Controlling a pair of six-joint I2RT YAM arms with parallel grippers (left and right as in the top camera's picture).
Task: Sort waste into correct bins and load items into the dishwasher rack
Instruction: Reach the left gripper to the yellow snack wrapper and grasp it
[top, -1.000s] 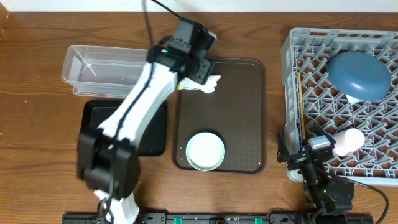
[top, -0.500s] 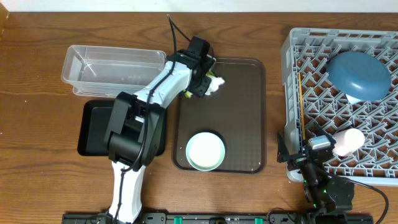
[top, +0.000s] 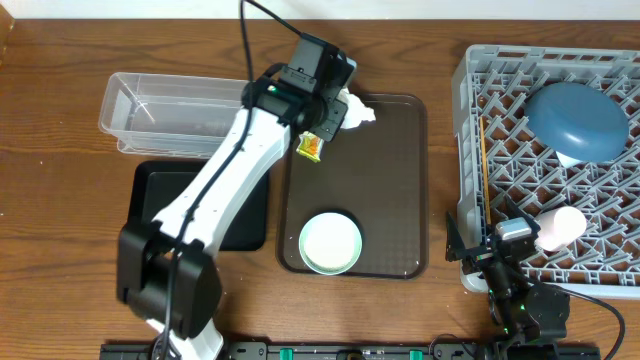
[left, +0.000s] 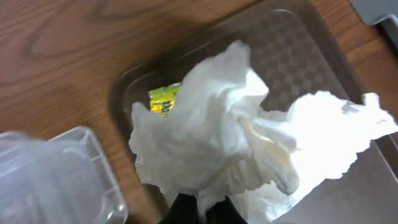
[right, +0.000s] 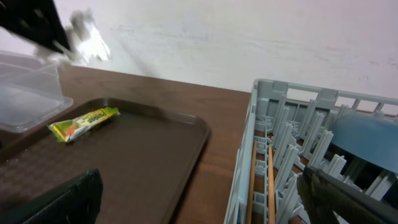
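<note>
By the counter's near edge, the right gripper (top: 492, 252) sits beside the dishwasher rack (top: 463, 90), jaws wide and empty. Over the brown tray's (top: 385, 180) far-left corner, the left gripper (left: 200, 208) has its jaws pinched on the crumpled tissue (left: 249, 143). The clear tub (top: 115, 112) lies just leftward, nearest this arm.

We see our left gripper (left: 200, 210), open a second ago, now pinched on the crumpled white tissue (left: 230, 137), tissue raised off the brown plastic serving tray (top: 390, 190), small yellow-green snack wrapper (top: 310, 148) now uncovered beneath.
</note>
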